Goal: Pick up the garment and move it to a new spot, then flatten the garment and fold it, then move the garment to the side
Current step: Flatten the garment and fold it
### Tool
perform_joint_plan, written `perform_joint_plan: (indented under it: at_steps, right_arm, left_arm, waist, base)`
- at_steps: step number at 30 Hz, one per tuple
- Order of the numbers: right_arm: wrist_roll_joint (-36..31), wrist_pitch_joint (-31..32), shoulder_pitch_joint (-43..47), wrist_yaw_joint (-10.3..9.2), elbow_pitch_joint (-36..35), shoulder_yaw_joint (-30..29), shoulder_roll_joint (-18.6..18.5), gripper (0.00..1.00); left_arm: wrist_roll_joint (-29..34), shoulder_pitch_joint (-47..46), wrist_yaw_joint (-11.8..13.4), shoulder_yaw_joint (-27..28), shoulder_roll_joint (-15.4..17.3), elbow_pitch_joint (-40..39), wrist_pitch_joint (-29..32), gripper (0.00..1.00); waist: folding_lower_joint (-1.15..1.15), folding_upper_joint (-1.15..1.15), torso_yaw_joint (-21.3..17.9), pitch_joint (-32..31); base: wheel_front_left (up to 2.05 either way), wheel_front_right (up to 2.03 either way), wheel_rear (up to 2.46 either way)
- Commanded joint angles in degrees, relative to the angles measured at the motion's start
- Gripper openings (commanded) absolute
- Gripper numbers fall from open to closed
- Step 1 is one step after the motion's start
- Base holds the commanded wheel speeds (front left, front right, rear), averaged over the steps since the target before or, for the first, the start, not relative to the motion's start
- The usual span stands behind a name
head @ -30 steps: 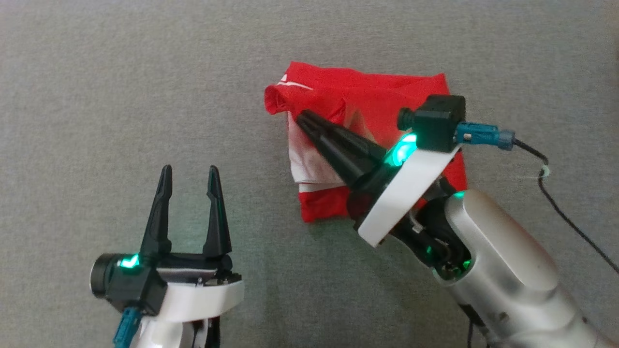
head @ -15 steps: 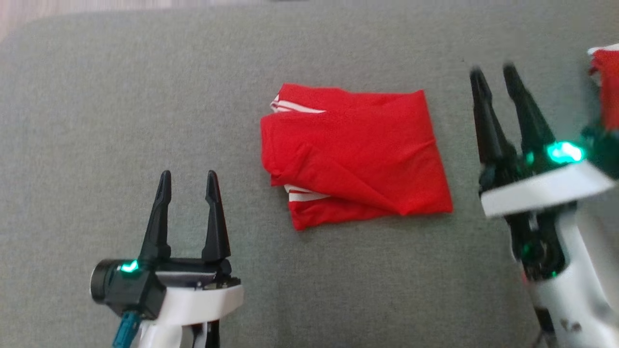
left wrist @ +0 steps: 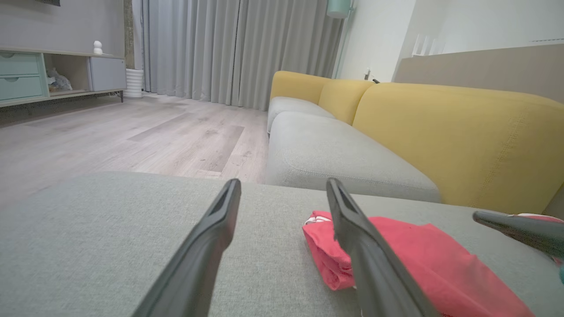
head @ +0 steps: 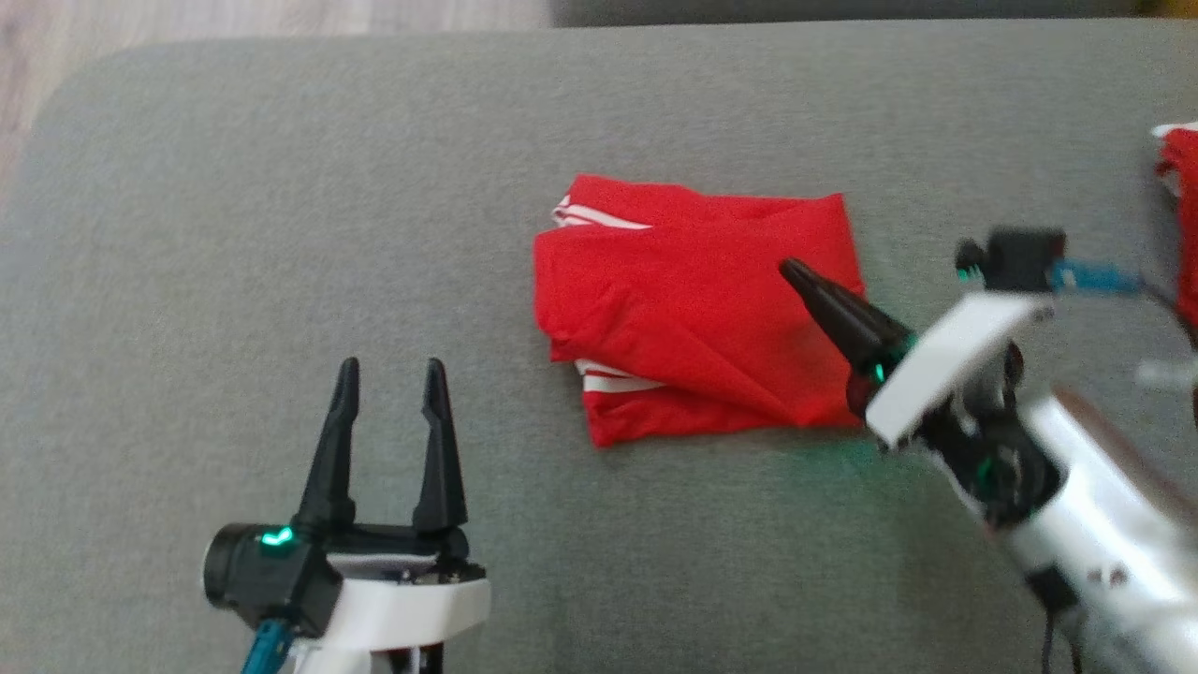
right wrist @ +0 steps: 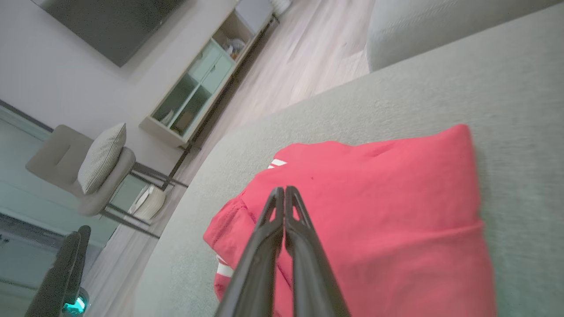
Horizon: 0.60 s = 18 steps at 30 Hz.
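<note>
While the red garment (head: 693,309) lay folded into a rough rectangle near the middle of the grey cushion (head: 281,234), white stripes were seen at its far left corner and along its near left edge. The right jaws were seen shut, their two dark fingers (head: 838,309) pressed together with nothing gripped between them. They were slanted in from the right so that the tips were placed over the right part of the garment; whether the cloth was touched could not be told. In the right wrist view the closed fingers (right wrist: 264,251) were pointed across the red fabric. The left jaws were held wide open and empty at the lower left of the head view, their fingers (head: 332,459) pointed away from the robot, well apart from the garment and to its near left. A second red cloth (head: 1181,187) with a white edge was seen at the right border of the head view, well apart from the garment. Beyond the cushion, a wooden floor (left wrist: 132,136) and a yellow sofa (left wrist: 462,132) were shown in the left wrist view.
</note>
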Motion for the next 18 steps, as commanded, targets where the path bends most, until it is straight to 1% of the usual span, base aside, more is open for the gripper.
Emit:
perform_joint_plan:
  at_steps: [1, 3, 5, 7, 9, 13, 18]
  right_arm:
    - [2.0, 1.8, -2.5, 0.4, -0.6, 1.1, -0.7, 0.0]
    - [5.6, 6.3, -5.8, 0.4, 2.6, 2.9, -1.0, 0.0]
    - [7.5, 10.1, -8.5, 0.4, 5.7, 4.8, -1.5, 0.0]
    - [8.9, 13.0, -10.5, 0.4, 7.9, 6.7, -1.9, 0.0]
    - [10.5, 14.9, -11.7, 0.4, 8.5, 8.5, -2.1, 0.0]
    - [15.1, 18.0, -11.7, 0.4, 5.9, 11.0, -2.6, 0.0]
    - [19.3, 21.4, -9.6, 0.4, -1.6, 14.6, -4.5, 0.0]
  left_arm:
    - [-0.3, -1.6, 0.0, 1.0, -0.2, -1.5, -0.3, 1.0]
    - [-0.8, -2.1, 0.1, 0.0, -0.2, -1.3, -0.3, 1.0]
    - [-1.2, -2.7, 0.3, -1.0, -0.2, -1.0, -0.3, 1.0]
    - [-1.5, -3.1, 0.5, -1.6, -0.2, -0.8, -0.3, 1.0]
    - [-1.8, -3.6, 0.8, -2.1, -0.2, -0.9, -0.3, 1.0]
    - [-2.0, -4.1, 1.4, -1.9, -0.2, -1.0, -0.3, 1.0]
    - [-1.4, -4.2, 1.4, -1.1, -0.2, -1.0, -0.3, 1.0]
  waist:
    - [0.0, 0.0, 1.6, 1.3]
    - [0.0, 0.0, 2.9, 2.2]
    - [0.0, 0.0, 4.0, 3.1]
    - [0.0, 0.0, 4.8, 3.9]
    - [0.0, 0.0, 5.2, 4.6]
    - [0.0, 0.0, 5.0, 5.2]
    - [0.0, 0.0, 3.5, 4.6]
  base:
    - [0.0, 0.0, 0.0]
    - [0.0, 0.0, 0.0]
    - [0.0, 0.0, 0.0]
    - [0.0, 0.0, 0.0]
    - [0.0, 0.0, 0.0]
    - [0.0, 0.0, 0.0]
    - [0.0, 0.0, 0.0]
